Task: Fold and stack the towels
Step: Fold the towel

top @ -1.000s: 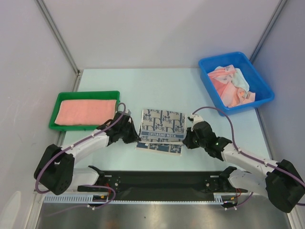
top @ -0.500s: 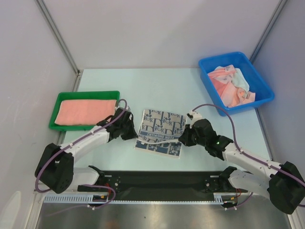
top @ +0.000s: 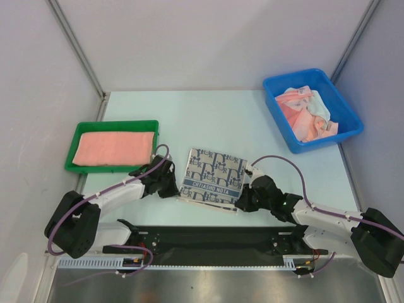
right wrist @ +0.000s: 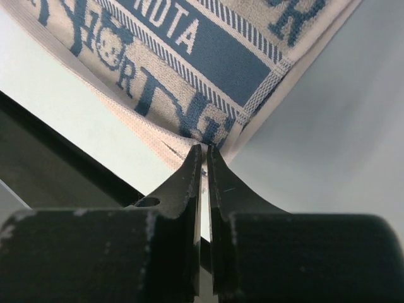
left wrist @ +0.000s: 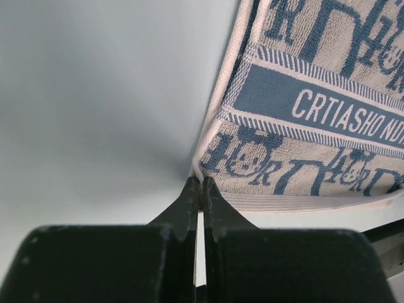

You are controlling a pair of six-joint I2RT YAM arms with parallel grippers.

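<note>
A pale blue-green table [top: 208, 120] carries everything. At its left sits a green rectangular plastic tray [top: 113, 124], and a salmon-pink terry towel [top: 113, 147] lies flat inside, filling most of it. At the far right stands a blue plastic bin [top: 278, 113] holding crumpled pink and white towels [top: 306, 113] in a loose heap. Near the front centre, between the two arms, lies a navy-and-white patterned towel [top: 213, 175] with a dark band of white lettering; it is doubled over, a lower layer showing along its near edge. The left gripper [top: 173, 189] sits at the towel's near left corner; in the left wrist view its black fingers [left wrist: 189, 202] are pressed together with the corner of the cloth [left wrist: 315, 107] pinched at their tips. The right gripper [top: 242, 201] is at the near right corner, and the right wrist view shows its fingertips [right wrist: 194, 165] closed to a thin slit, clamping the towel's [right wrist: 189, 57] edge where the layers meet
</note>
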